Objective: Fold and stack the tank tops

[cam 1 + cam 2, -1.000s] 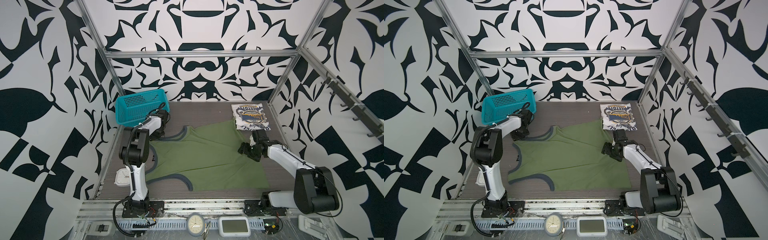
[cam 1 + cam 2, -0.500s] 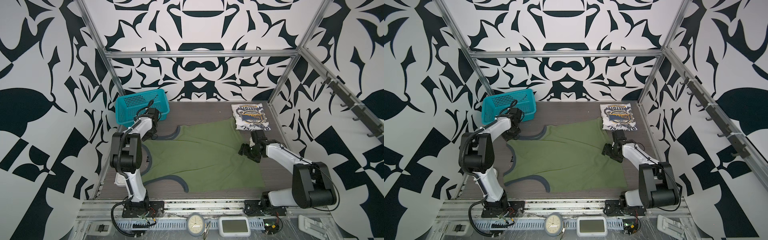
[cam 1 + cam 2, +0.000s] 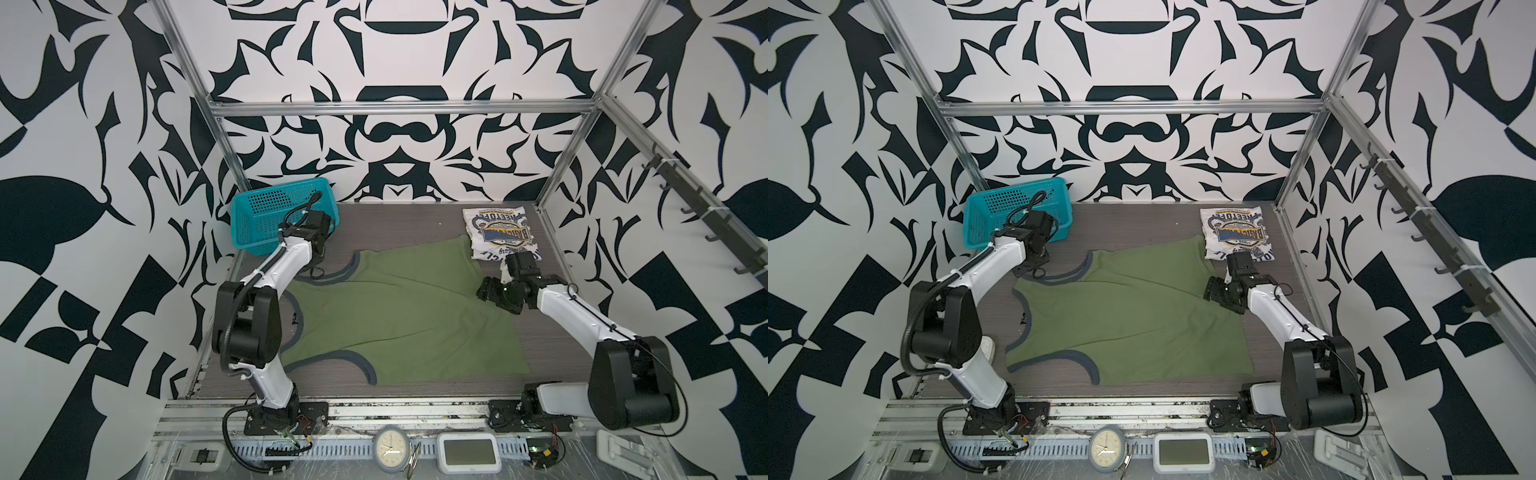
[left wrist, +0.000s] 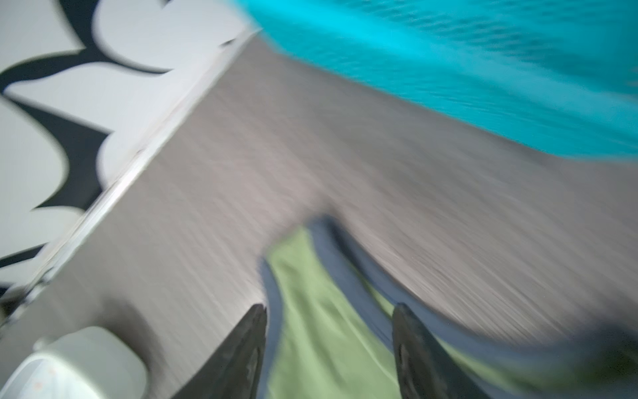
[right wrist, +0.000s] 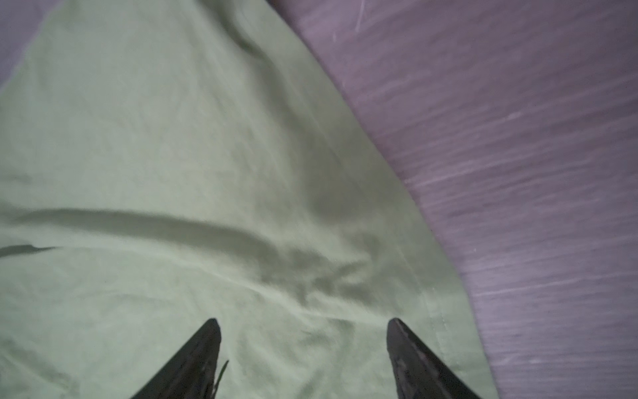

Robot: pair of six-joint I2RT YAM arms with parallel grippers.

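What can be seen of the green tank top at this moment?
The green top is soft olive cloth with dark grey-blue trim round neck and armholes. It lies spread flat on the table, unfolded, straps toward the left arm, hem toward the right, with long creases. No print shows. Its far corner reaches the white top. The left hand is open over a strap, the right hand open over the hem edge.

The olive green sleeveless cloth top point(image 3: 399, 316) lies spread flat in the middle of the grey table point(image 3: 415, 224), a little wrinkled, with its navy-grey trimmed openings to the left. The white cloth top point(image 3: 500, 237) lies folded in the far right corner, badge print upward.
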